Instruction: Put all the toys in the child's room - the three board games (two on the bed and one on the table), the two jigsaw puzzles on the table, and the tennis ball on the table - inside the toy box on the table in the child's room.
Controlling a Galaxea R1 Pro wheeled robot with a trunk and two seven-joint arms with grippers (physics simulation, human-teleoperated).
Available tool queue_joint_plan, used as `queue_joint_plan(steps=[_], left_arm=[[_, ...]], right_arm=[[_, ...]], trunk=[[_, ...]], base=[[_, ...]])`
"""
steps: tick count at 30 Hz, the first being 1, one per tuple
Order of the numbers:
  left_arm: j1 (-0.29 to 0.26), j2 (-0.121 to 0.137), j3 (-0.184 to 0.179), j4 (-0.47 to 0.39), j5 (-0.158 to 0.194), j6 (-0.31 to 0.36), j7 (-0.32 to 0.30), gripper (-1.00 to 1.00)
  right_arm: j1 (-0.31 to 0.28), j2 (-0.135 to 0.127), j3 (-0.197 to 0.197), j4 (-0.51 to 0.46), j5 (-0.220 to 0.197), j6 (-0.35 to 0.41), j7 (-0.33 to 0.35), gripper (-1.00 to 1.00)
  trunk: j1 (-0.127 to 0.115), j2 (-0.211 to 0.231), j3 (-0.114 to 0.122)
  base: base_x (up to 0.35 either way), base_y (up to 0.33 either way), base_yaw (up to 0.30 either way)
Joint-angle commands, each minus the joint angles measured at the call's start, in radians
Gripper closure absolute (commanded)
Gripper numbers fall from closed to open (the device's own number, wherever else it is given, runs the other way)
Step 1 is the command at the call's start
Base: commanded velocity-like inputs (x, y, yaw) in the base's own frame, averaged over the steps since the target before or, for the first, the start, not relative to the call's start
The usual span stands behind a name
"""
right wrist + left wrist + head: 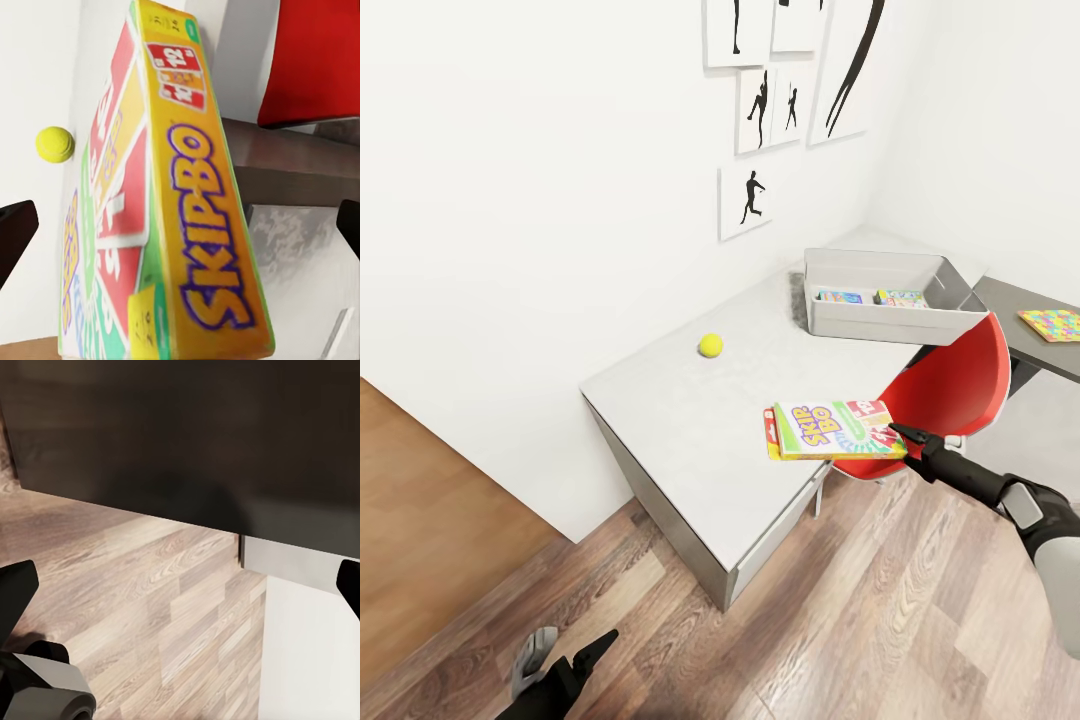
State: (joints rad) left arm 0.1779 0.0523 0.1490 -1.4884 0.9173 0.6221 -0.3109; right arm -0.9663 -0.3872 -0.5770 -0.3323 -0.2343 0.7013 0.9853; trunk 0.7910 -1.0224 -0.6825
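My right gripper (897,432) is open around the right end of the Skip-Bo box (838,430), which is flat over the table's (690,440) front edge, long axis running left-right. The toy box (860,322) sits up and right of it. My left gripper (565,665) hangs low, spread, empty.

Pale table (690,430) bears tennis ball (710,345); toy box (890,295); dark table bears jigsaw puzzle (1052,324).
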Motion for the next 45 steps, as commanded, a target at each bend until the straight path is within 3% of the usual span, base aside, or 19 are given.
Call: queue_joint_plan(steps=[1,25,26,45], left_arm=[[0.0,0.0,0.001,-0.001,0.005,0.007,-0.001,-1.0],[0.0,0.0,0.001,-0.008,0.005,0.007,-0.001,-1.0],[0.0,0.0,0.001,-0.008,0.005,0.007,-0.001,-1.0],[0.0,-0.001,0.001,-0.008,0.005,0.007,0.004,-1.0]], right_arm=[[-0.001,0.003,-0.003,0.001,-0.002,0.006,0.0,-1.0],[-0.002,0.031,-0.001,0.017,0.001,-0.033,-0.027,-1.0],[-0.002,0.032,-0.001,0.018,0.001,-0.034,-0.029,1.0],[0.001,0.025,-0.002,0.011,-0.001,-0.034,-0.019,1.0]], trunk=[[0.0,-0.001,-0.001],[0.0,-0.001,-0.001],[0.0,-0.001,-0.001],[0.0,-0.001,-0.001]], base=[[0.0,0.0,0.0],[0.0,0.0,0.0],[0.0,0.0,0.0],[0.0,0.0,0.0]])
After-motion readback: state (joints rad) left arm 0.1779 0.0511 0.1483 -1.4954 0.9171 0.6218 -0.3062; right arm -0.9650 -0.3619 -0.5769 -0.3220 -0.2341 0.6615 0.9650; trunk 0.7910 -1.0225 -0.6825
